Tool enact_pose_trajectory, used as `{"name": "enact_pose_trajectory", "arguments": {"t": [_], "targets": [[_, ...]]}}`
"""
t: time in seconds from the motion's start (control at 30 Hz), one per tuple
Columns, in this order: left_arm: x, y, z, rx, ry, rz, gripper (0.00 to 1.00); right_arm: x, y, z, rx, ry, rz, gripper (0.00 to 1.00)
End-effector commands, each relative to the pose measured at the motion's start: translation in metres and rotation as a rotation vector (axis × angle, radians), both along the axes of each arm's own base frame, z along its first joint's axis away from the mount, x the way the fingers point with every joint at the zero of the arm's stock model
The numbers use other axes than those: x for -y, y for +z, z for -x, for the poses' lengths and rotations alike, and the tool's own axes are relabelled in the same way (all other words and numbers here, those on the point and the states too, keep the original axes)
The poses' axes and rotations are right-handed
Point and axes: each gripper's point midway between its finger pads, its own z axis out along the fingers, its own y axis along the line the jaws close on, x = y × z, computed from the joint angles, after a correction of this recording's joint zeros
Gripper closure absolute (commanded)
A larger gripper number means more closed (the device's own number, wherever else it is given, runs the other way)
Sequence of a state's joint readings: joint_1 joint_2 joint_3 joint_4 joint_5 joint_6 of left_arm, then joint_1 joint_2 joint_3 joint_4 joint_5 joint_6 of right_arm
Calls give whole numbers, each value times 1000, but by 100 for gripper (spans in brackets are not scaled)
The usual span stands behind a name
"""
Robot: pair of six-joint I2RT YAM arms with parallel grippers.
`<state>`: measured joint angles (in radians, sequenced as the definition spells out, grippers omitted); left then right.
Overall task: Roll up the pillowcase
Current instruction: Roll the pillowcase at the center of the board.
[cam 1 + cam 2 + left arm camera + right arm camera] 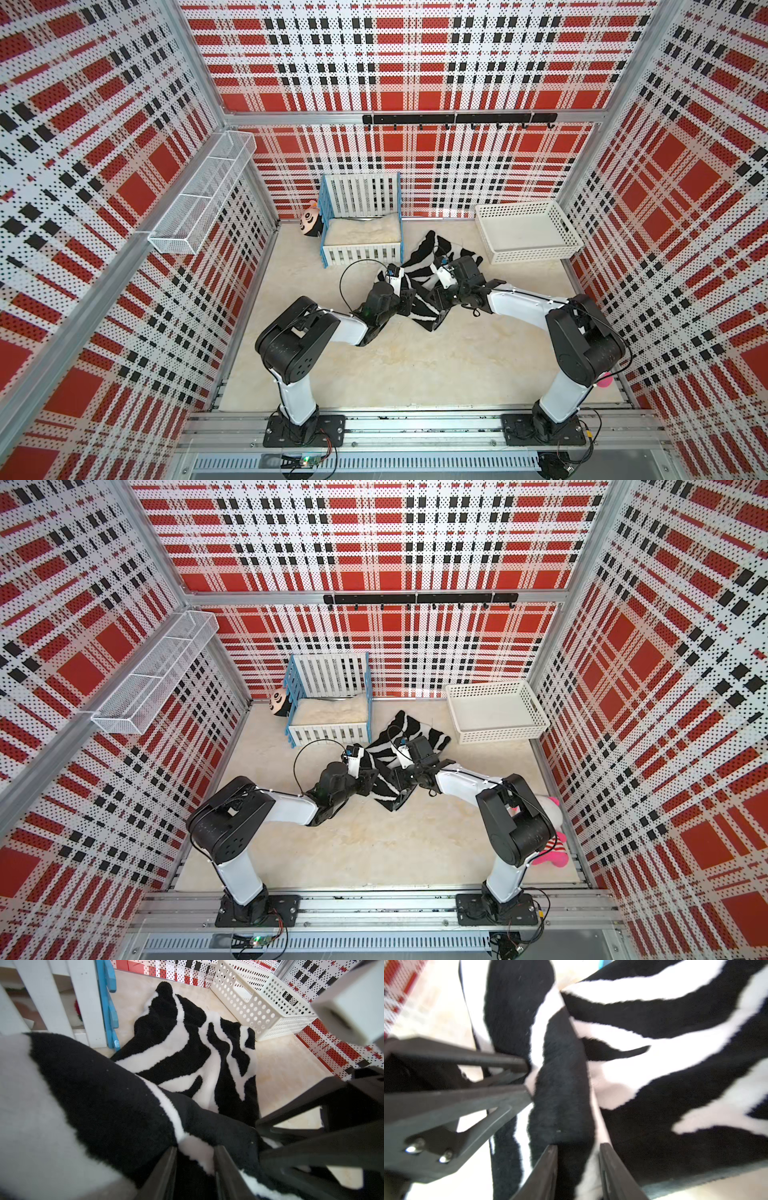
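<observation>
Black fingers (164, 1169) of the left end effector (195, 1152) pinch a raised fold of the plush black-and-white zebra-striped pillowcase (182, 1047); a white patch of pile sits between them. The right end effector (578, 1147) straddles a dark fold of this cloth, its jaws still part open around it. In both top views the two end effectors face each other across the near end of the pillowcase (422, 305) (384, 789), the left at 9 o'clock and the right at 3 o'clock, with bunched cloth between. The remainder lies rumpled, stripes up, running toward 1 o'clock on the cream marbled worktop (407, 365). At 11 o'clock of the cloth, just beside its edge, stands a white slatted toy cot with blue end frames (361, 195), holding a cream fluffy cushion (361, 232). At 2 o'clock, near the cloth's far corner, sits a white perforated plastic basket (532, 251). A pink-and-white striped plush toy (555, 856) shows at 4 o'clock, partly behind the right arm.
</observation>
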<state>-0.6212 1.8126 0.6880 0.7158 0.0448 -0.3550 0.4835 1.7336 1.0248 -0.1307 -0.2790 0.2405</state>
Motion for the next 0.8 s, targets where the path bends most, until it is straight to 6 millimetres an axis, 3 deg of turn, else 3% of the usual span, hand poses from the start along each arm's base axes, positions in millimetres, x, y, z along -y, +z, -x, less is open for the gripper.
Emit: {"name": "enact_pose_trajectory", "arguments": {"t": [0.0,0.23,0.3,0.4,0.5,0.77], "targets": [[2,-13,-1,-24,3,-17,65,18,33,-42,81,-101,-57,60],[3,-12,-4,-32,4,-13,65,63,-23,-105,11,-225,152,75],[5,-12,-5,-34,1,-13,65,67,-42,-113,-31,-225,182,82],[9,-11,-9,-37,-2,-13,65,61,-71,-109,-98,-181,207,85],[15,-11,-14,-44,-9,-16,65,53,-87,-96,-139,-146,197,85],[37,-11,-36,-58,-34,-12,65,41,-104,-75,-182,-100,184,85]]}}
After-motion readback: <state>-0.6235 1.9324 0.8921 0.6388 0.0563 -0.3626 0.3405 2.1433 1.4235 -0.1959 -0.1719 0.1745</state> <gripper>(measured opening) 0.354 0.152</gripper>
